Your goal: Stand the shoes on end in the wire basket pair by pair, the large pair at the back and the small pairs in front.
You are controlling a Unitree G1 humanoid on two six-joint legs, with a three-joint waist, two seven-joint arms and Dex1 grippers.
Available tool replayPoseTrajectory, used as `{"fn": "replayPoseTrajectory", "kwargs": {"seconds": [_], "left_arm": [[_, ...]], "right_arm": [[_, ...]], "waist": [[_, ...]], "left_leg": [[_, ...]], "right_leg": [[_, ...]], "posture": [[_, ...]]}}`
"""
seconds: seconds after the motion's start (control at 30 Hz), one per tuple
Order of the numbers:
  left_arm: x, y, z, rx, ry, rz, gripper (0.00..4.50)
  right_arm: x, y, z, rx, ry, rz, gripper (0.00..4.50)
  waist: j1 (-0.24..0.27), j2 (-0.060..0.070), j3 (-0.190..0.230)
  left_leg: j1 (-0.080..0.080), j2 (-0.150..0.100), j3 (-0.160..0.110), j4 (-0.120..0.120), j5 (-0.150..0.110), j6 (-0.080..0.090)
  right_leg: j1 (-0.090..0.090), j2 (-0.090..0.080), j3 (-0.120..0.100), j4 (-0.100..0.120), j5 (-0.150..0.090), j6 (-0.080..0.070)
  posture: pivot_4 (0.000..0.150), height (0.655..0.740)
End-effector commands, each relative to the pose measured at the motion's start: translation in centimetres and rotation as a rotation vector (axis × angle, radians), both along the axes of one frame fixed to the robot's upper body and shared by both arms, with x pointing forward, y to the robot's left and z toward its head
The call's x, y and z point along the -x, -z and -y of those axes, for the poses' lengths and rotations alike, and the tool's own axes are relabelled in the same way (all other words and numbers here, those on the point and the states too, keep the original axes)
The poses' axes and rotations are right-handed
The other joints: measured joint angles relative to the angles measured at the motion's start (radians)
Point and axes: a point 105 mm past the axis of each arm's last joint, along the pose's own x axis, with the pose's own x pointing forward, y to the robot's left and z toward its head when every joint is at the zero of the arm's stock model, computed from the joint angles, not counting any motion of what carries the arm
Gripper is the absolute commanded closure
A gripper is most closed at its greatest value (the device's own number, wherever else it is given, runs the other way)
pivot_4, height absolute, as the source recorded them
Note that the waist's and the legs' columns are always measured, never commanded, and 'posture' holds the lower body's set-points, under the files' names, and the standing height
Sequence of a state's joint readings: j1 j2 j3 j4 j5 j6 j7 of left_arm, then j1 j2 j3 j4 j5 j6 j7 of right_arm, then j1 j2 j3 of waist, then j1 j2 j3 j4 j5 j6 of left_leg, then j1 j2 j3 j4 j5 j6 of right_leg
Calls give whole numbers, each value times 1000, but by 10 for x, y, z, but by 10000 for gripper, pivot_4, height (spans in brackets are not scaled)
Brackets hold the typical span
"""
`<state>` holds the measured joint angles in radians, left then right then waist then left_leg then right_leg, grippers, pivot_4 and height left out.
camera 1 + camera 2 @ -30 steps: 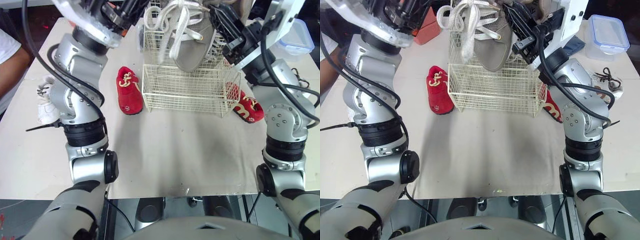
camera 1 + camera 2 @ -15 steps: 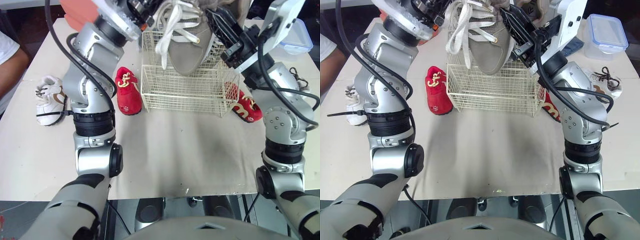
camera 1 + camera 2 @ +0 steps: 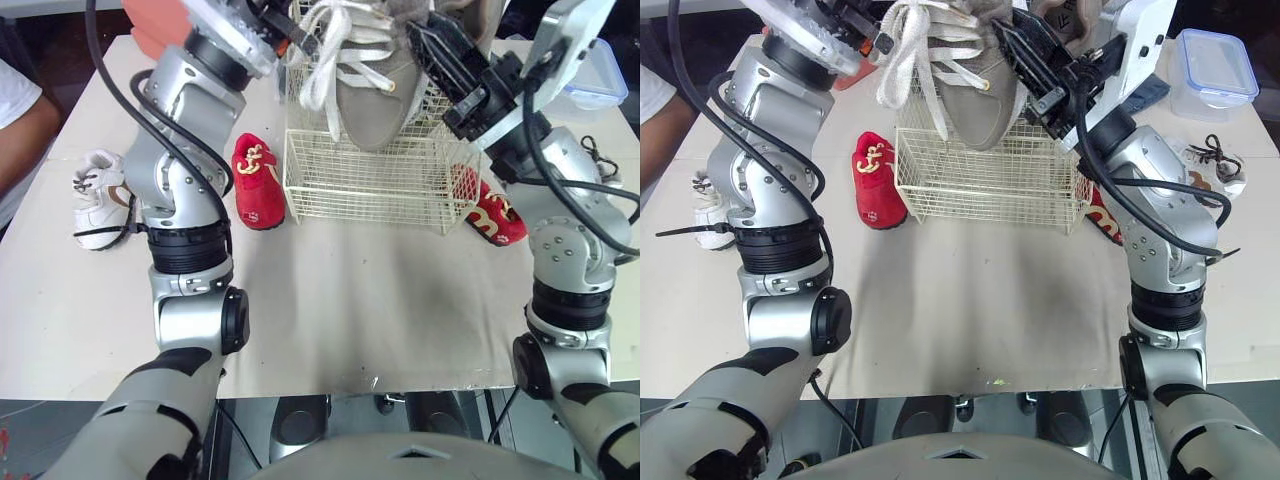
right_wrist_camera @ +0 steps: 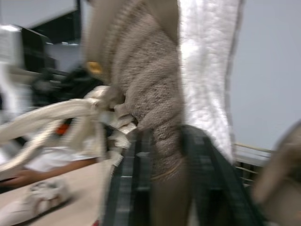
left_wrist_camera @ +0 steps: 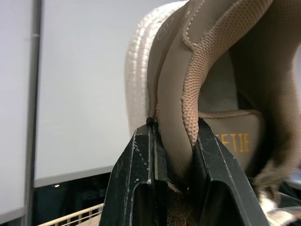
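Tan sneaker hung toe-down above the wire basket. My left hand pinched its heel collar; my right hand clamped it too.

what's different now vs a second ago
The left arm swung clear of the small white shoe, now in plain view. The tan sneaker, held by the left hand and right hand, dipped slightly toward the wire basket. The basket, the left red shoe and right red shoe stayed put.
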<state>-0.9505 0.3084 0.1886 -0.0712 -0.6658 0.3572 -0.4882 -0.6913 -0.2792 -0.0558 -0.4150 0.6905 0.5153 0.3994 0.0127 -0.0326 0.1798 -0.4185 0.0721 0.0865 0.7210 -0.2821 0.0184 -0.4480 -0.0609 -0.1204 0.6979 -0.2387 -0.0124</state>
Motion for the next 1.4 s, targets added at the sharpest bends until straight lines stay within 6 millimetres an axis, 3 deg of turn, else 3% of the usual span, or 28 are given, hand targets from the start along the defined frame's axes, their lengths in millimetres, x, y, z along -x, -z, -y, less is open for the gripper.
{"fn": "replayPoseTrajectory", "kwargs": {"seconds": [0.03, 0.13, 0.4, 0.6, 0.9, 1.17, 1.4], "left_arm": [[24, -31, -8, 77, -19, 146, 42054], [24, -41, -18, 143, -53, 161, 42054], [31, -82, -41, 292, -161, 253, 42054], [25, -91, -53, 280, -333, 340, 42054], [-4, -75, -28, 178, -431, 387, 42054], [-32, -48, -15, 114, -470, 347, 42054], [-50, -20, -11, 90, -485, 288, 42054]], "right_arm": [[13, -11, 6, -12, -22, 52, 15522], [16, -11, 12, -16, -22, 55, 311], [26, -5, 35, -46, 59, 76, 311], [27, -1, 44, -21, 154, 129, 311], [34, 14, 42, 20, 179, 207, 311], [39, 34, 43, 41, 158, 200, 311], [38, 39, 47, 37, 178, 195, 311]], "waist": [[0, 0, 0], [1, 0, 0], [2, 0, 0], [2, 0, 0], [4, 0, 0], [1, 0, 0], [2, 0, 0]], "left_leg": [[0, 0, 0, 0, 0, 0], [0, 0, 0, 0, 0, 0], [-2, 0, 0, 0, 0, 0], [-1, -2, 1, 0, 0, 0], [-3, -3, 3, 0, 0, 0], [-2, -3, 3, 0, 0, 0], [-2, -3, 4, 0, 0, 0]], "right_leg": [[0, 0, 0, 0, 0, 0], [0, 0, 0, 0, 0, 0], [0, -1, -2, -2, 0, 0], [0, 0, -2, -1, 0, 0], [0, 0, -4, -2, 0, 0], [0, 0, -4, -2, 0, 0], [-1, 0, -4, -1, 0, 0]], "posture": [[1500, 6860], [1500, 6860], [1500, 6860], [1500, 6860], [1500, 6860], [1500, 6860], [1500, 6860]]}}
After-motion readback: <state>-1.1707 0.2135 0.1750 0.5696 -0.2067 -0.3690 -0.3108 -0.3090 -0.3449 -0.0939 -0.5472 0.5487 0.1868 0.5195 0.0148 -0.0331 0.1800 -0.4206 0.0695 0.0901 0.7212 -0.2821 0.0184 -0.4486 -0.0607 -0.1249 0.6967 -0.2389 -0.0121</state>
